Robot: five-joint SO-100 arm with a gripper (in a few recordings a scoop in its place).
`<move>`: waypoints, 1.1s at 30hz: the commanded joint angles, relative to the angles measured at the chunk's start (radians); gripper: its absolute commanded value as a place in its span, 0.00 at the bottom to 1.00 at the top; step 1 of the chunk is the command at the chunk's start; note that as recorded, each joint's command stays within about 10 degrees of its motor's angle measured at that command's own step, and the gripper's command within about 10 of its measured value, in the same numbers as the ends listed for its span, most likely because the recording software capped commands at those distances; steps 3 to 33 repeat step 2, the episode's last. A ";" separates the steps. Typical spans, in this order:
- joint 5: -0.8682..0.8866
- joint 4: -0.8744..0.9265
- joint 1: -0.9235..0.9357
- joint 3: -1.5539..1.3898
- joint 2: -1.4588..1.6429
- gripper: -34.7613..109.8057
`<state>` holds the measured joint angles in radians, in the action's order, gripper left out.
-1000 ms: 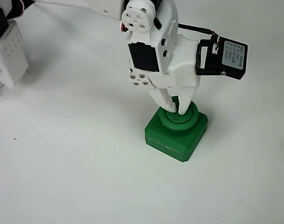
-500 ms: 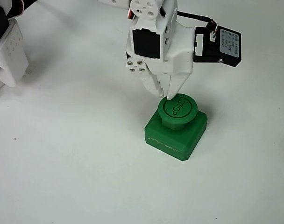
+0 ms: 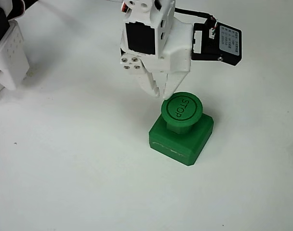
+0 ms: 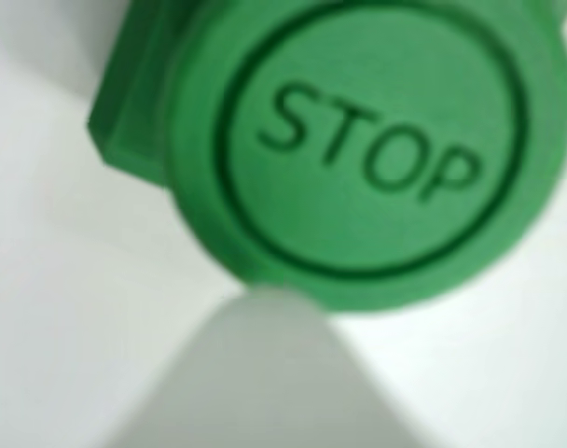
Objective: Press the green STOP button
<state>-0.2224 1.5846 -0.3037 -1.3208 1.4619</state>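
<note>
The green STOP button (image 3: 181, 109) stands on its square green base (image 3: 181, 138) on the white table, cap raised on its stem with the lettering plain to see. My white gripper (image 3: 162, 94) hangs shut just above and to the left of the cap's rim, with a small gap between tips and cap. In the wrist view the STOP button (image 4: 375, 154) looms large and blurred, and the gripper (image 4: 269, 313) tip shows as a pale wedge at the bottom, just at the cap's near edge.
A white perforated arm base (image 3: 7, 53) stands at the left edge of the fixed view. A black camera module (image 3: 222, 44) juts from the wrist to the right. White tabletop (image 3: 69, 168) spreads around the button.
A second ago the fingertips were down on the sunken cap. Since then the gripper has risen and drifted up-left, and the cap has popped back up on its stem.
</note>
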 commanded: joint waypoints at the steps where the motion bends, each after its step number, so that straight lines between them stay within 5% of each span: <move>1: -0.025 0.020 0.008 0.020 0.155 0.24; 33: -0.028 0.020 0.009 0.020 0.161 0.24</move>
